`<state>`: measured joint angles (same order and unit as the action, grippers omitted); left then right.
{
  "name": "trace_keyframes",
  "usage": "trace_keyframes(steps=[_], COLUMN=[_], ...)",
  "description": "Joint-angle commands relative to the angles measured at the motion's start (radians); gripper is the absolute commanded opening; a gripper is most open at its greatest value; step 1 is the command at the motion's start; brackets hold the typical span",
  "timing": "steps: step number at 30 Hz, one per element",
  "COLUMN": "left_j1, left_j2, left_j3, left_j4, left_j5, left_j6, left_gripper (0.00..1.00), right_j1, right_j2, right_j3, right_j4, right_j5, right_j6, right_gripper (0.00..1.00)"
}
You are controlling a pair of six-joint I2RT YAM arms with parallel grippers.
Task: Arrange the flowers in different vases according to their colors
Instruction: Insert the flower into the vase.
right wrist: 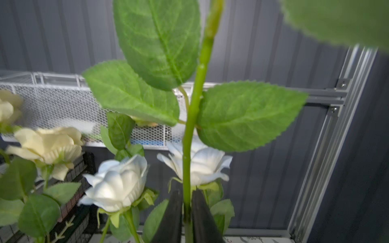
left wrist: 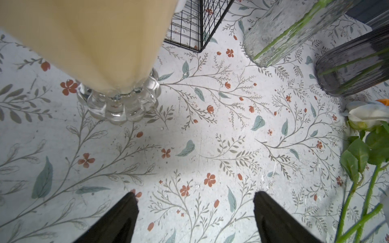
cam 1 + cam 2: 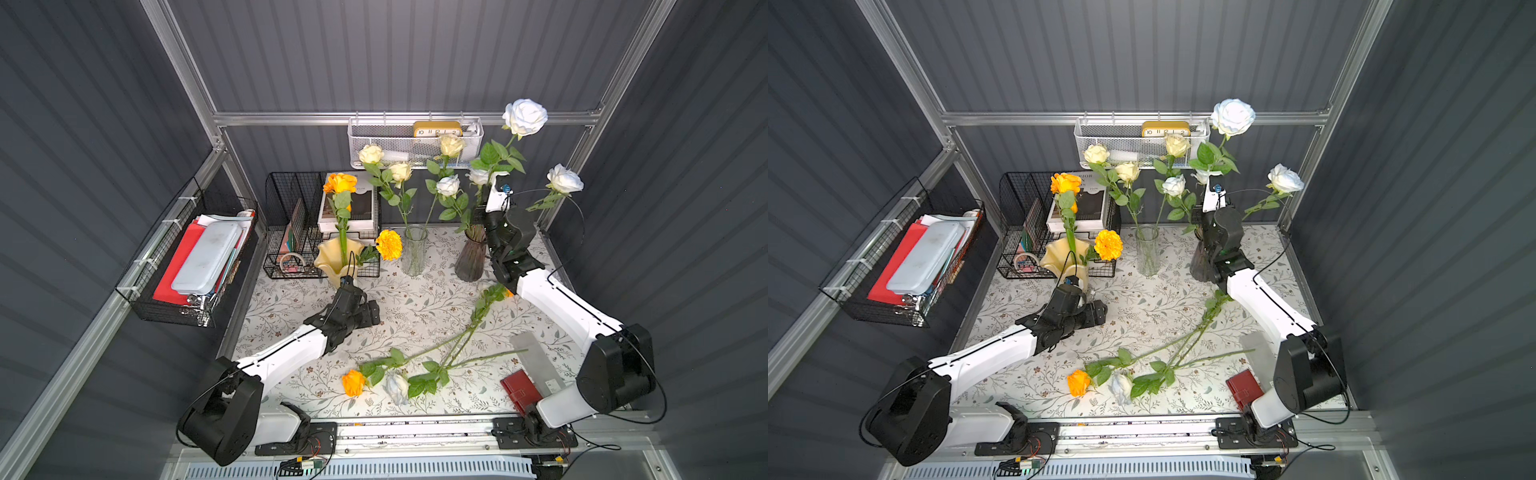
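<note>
My right gripper (image 1: 187,193) is shut on the green stem of a tall white rose (image 3: 524,116), held upright over the smoky purple vase (image 3: 470,259); the stem's lower end is hidden behind the gripper (image 3: 493,187). Other white roses (image 3: 564,178) stand in that vase. Cream roses (image 3: 401,170) fill the clear vase (image 3: 414,249). An orange rose (image 3: 340,183) and a marigold (image 3: 389,244) sit in the yellow vase (image 3: 332,257). An orange rose (image 3: 353,382) and a white rose (image 3: 397,386) lie on the cloth. My left gripper (image 2: 194,194) hangs open and empty near the yellow vase (image 2: 94,46).
A black wire rack (image 3: 291,232) stands behind the yellow vase. A white mesh basket (image 3: 374,145) holding a clock hangs on the back wall, and a black basket (image 3: 166,291) on the left wall. A red box (image 3: 519,390) and a grey slab (image 3: 536,357) lie front right.
</note>
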<state>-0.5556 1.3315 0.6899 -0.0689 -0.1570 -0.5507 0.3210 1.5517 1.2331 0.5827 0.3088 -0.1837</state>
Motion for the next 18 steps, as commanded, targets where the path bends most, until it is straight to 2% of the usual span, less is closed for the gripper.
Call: trace_keyframes(steps=[1, 6, 10, 18], left_j1=[0.007, 0.008, 0.010, 0.011], left_j2=[-0.006, -0.026, -0.031, -0.042], left_j3=[-0.016, -0.020, -0.018, -0.012], left_j4=[0.009, 0.008, 0.004, 0.002], left_j5=[0.005, 0.006, 0.005, -0.001], left_j6=[-0.002, -0.001, 0.000, 0.006], left_gripper=[0.90, 0.90, 0.90, 0.90], right_j1=[-0.003, -0.003, 0.003, 0.059], right_j2=[-0.014, -0.082, -0.183, -0.396], right_j3=[-0.033, -0.099, -0.130, -0.234], right_j4=[0.059, 0.013, -0.135, -0.581], right_j5=[-0.020, 0.000, 0.002, -0.295], right_j6=[0.035, 0.042, 0.084, 0.217], right_gripper=[0.29, 0.46, 0.51, 0.52])
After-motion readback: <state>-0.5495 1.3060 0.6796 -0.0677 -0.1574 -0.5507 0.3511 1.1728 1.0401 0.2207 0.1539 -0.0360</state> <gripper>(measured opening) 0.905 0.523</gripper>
